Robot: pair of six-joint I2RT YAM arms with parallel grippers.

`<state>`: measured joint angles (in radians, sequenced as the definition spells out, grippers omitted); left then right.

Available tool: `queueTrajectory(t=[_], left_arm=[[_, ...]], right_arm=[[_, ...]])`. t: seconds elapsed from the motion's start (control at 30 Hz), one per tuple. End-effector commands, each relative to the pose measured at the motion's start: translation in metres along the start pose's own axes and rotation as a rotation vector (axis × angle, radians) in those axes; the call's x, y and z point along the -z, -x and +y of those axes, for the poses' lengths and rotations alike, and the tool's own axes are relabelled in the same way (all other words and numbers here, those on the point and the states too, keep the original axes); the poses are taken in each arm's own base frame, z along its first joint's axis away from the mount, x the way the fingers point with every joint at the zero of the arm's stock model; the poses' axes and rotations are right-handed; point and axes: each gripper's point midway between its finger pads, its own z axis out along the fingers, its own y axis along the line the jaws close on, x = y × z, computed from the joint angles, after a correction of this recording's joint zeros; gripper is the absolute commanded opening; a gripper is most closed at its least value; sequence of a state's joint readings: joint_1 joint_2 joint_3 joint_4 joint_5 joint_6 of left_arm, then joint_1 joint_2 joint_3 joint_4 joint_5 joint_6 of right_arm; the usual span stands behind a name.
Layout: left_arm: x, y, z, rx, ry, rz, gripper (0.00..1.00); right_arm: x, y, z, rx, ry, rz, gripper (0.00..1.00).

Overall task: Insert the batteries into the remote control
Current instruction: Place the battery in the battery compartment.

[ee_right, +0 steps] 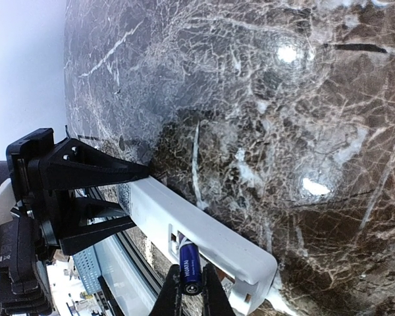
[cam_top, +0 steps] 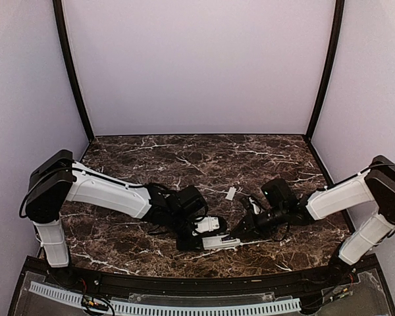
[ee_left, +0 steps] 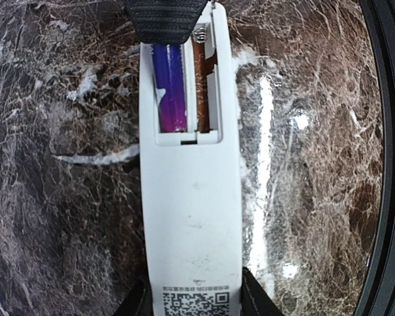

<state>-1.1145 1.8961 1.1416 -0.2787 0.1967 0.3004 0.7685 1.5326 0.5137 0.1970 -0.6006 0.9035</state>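
remote control [ee_left: 191, 217]: near end cut off | battery [ee_left: 170, 85]: far end hidden

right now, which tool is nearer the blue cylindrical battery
Right. The right tool pinches the blue cylindrical battery at the open compartment of the slim white plastic remote control; the left tool grips the remote's opposite end.

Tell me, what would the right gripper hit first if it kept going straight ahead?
Probably the remote control: the right gripper holds a battery right at it, directly ahead, though depth is unclear.
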Motion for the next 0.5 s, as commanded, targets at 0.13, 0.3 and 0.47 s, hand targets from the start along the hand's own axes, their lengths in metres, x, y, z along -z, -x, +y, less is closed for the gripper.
queueTrajectory(t=[0.13, 0.3, 0.47], left_arm=[[-0.018, -0.020, -0.001, 0.048, 0.036, 0.051, 0.00], [-0.023, -0.026, 0.004, 0.126, 0.085, 0.059, 0.00], [-0.024, -0.028, 0.005, 0.125, 0.088, 0.064, 0.00]], right_arm=[[-0.011, -0.043, -0.055, -0.116, -0.221, 0.075, 0.00], [-0.009, -0.046, -0.064, -0.136, -0.287, 0.078, 0.12], [-0.003, -0.036, -0.062, -0.113, -0.354, 0.068, 0.16]])
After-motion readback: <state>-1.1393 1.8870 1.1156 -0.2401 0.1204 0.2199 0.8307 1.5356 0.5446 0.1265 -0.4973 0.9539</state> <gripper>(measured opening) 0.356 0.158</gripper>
